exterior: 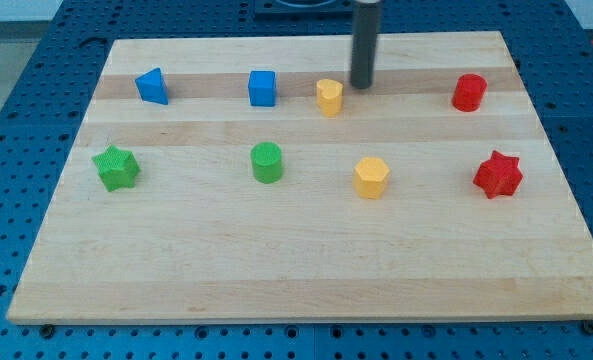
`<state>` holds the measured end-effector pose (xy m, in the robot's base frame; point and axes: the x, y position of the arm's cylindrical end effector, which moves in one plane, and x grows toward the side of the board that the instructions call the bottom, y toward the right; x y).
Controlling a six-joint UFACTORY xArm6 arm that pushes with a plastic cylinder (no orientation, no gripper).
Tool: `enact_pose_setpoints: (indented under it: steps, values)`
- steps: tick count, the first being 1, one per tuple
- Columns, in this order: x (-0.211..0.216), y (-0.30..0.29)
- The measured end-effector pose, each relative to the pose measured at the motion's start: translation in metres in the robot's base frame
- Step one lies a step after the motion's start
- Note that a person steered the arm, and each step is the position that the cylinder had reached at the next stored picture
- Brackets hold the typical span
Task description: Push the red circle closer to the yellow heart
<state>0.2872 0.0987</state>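
The red circle [469, 92] sits near the view's top right, on the darker strip of the board [276, 260], untouched and well apart from everything but the red star [498, 174] below it. Its target is across that same strip toward the view's left. Two yellow blocks are in play here: one at [329, 97] on the top row and another [371, 177] lower down. I judge the top-row one to be the yellow heart, though its shape is small and hard to be sure of.

My tip [362, 86] is down just beside that upper yellow block, on its right, close but I cannot tell if it is touching. I have no fingers to open or close, just a plain rod, and it holds nothing.

So the step in hand, as I read it, is the approach: the push on the circle is not yet begun. I am on the wrong side of it. The next move calls for travelling to the view's right, passing above or below the circle without clipping it, and settling on its far right side. From there, a straight shove leftward along the strip should carry it toward the heart.

The blue cube [262, 88], blue triangle [152, 86], green circle [267, 162] and green star [115, 167] all lie further left, out of the lane.
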Motion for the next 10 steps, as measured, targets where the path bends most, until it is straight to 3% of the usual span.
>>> enact_pose_setpoints:
  steps: [1,2,3,4,6,10]
  values:
    - [-0.022,0.088]
    - [-0.016,0.183]
    - [0.013,0.222]
    - [0.02,0.202]
    - [0.023,0.093]
    - [0.046,0.099]
